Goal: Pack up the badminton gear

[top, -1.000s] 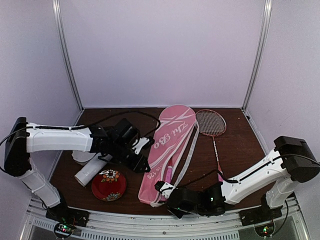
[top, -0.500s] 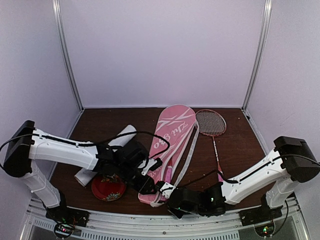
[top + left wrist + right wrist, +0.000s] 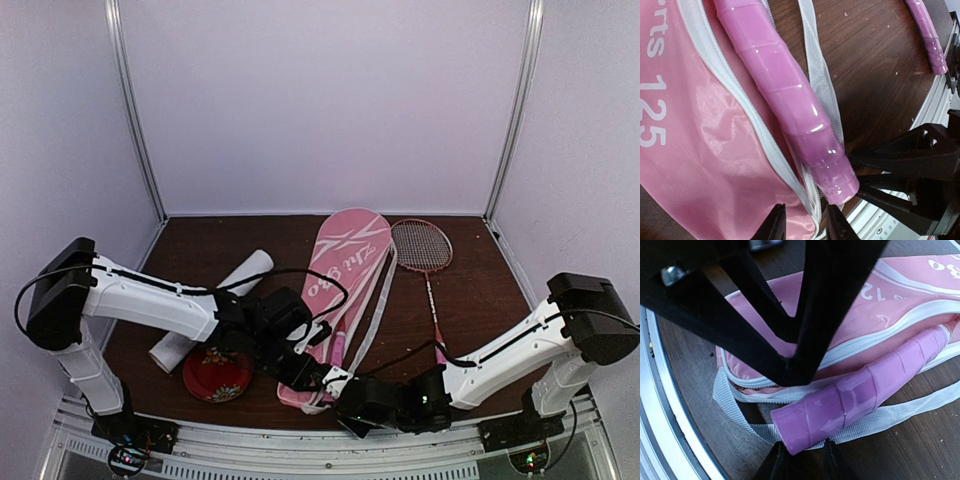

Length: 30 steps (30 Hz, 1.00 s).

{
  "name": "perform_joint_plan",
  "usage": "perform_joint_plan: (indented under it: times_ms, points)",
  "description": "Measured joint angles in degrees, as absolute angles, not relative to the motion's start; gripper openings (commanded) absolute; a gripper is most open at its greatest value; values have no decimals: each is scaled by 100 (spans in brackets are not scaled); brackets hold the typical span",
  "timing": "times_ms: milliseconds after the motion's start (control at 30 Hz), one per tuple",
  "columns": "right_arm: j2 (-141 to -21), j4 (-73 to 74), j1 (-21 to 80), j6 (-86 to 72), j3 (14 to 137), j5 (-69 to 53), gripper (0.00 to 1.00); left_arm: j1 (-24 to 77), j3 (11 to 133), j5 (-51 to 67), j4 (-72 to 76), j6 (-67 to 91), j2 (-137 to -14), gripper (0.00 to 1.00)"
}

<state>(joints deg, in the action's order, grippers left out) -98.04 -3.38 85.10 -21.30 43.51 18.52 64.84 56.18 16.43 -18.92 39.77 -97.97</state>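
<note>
1. Top external view: the long pink bag (image 3: 345, 265) lies lengthwise mid-table (image 3: 480, 290). Wide end is at the far side, narrow end toward the arms, white lettering up.
2. Left wrist view: the bag's zip gapes along one side. The bagged racquet (image 3: 785, 90) sits inside w/ its pink handle poking out the near end, next to a white strap (image 3: 815, 65) on the wood.
3. Loose racquet (image 3: 421, 245) is outside, just right of the bag, head far, handle near.
4. White tube (image 3: 245, 275) lies slanted left of the bag, partly hidden by the left arm (image 3: 150, 298). Can't tell what's in it. Red plate (image 3: 215, 382) sits by the tube's near end.
5. Left arm is stretched low from the left side, crossing over the plate, wrist tipped down at the bag's narrow end. Left gripper (image 3: 806, 215) has a finger either side of the zip edge at that corner. Can't tell if it's pinching or just straddling.
6. Right arm (image 3: 510, 350) runs low along the near edge from the right. Right gripper (image 3: 803, 452) is part open, just short of the butt of the handle, nearly nose to nose w/ the left one.
</note>
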Motion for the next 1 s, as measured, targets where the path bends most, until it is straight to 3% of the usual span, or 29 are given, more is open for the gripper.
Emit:
perform_joint_plan:
  times_ms: [367,600,867,1000]
  points:
    - [-9806,-152,8512,-2128,4303,1828,27,6573,5778,1406,-2075,4128,-10101,26]
    - [-9618,-548,8510,-2141,4049,1859,29,6648,5789,1367,-2010,4237,-10256,15]
    - [-8602,-556,8510,-2484,3612,1887,33,6654,5791,1389,-1940,4307,-10265,0]
    - [-8038,-539,8490,-2882,3509,1741,36,6654,5795,1389,-1935,4346,-10263,0]
